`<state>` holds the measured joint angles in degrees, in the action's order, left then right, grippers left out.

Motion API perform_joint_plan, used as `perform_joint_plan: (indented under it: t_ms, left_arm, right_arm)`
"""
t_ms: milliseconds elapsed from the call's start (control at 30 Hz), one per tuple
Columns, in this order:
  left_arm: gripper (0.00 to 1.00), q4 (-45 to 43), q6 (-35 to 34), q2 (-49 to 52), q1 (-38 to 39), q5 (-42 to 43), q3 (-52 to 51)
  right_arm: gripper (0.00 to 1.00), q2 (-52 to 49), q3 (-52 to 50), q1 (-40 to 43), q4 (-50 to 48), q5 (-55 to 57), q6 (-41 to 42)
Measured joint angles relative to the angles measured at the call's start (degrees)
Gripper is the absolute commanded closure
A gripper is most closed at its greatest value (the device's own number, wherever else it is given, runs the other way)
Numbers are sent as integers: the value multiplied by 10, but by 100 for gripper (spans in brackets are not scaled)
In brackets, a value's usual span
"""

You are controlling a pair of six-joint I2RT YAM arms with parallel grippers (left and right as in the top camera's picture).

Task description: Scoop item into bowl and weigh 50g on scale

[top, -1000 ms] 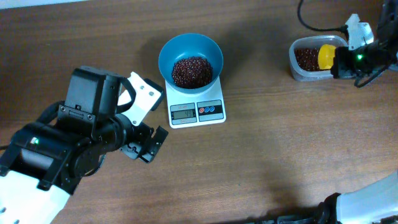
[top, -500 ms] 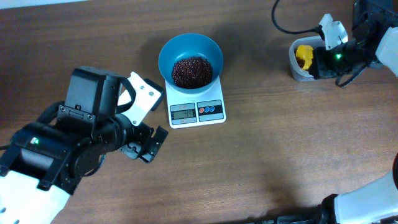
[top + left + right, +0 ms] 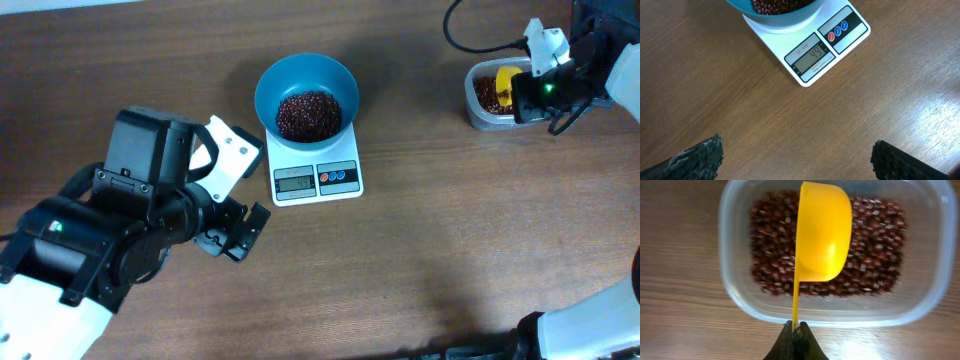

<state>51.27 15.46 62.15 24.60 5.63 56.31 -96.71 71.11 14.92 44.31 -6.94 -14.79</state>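
Red-brown beans (image 3: pixel 308 113) filled the round teal plastic bowl (image 3: pixel 272 88) atop the white rectangular scale (image 3: pixel 316 181). Right of the scale, the right gripper (image 3: pixel 795 331) pinched a yellow plastic scoop (image 3: pixel 824 230). The left gripper (image 3: pixel 797 162) gaped empty.

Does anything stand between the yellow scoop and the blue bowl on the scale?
Nothing visible does. The right tool holds the scoop over the clear tub; only bare table lies between it and the bowl on the scale.

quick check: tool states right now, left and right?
Left tool: open, holding nothing.
Right tool: closed on the handle of the yellow scoop.
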Motion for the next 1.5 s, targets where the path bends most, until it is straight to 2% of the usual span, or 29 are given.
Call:
perform_joint_plan:
  t_ms: [133, 233, 467, 567, 667, 800, 900, 1033, 1267, 1500]
  left_arm:
    - [2, 0, 0, 0, 0, 0, 0]
    - [2, 0, 0, 0, 0, 0, 0]
    - [2, 0, 0, 0, 0, 0, 0]
    - [2, 0, 0, 0, 0, 0, 0]
    - [2, 1, 0, 0, 0, 0, 0]
    - [2, 0, 0, 0, 0, 0, 0]
    - [2, 0, 0, 0, 0, 0, 0]
    - [2, 0, 0, 0, 0, 0, 0]
    - [2, 0, 0, 0, 0, 0, 0]
    - [2, 0, 0, 0, 0, 0, 0]
  right_arm:
    - [96, 0, 0, 77, 7, -139, 0]
    - [96, 0, 0, 125, 25, -180, 0]
    - [96, 0, 5, 135, 28, -296, 0]
    - [96, 14, 61, 127, 29, -352, 1]
    - [96, 28, 102, 37, 15, -370, 1]
    - [96, 28, 102, -90, -17, -369, 0]
    - [96, 28, 102, -150, -17, -358, -25]
    - [96, 28, 102, -227, -17, -262, -68]
    - [96, 28, 102, -285, -37, -146, -157]
    - [96, 28, 102, -315, -58, -95, -176]
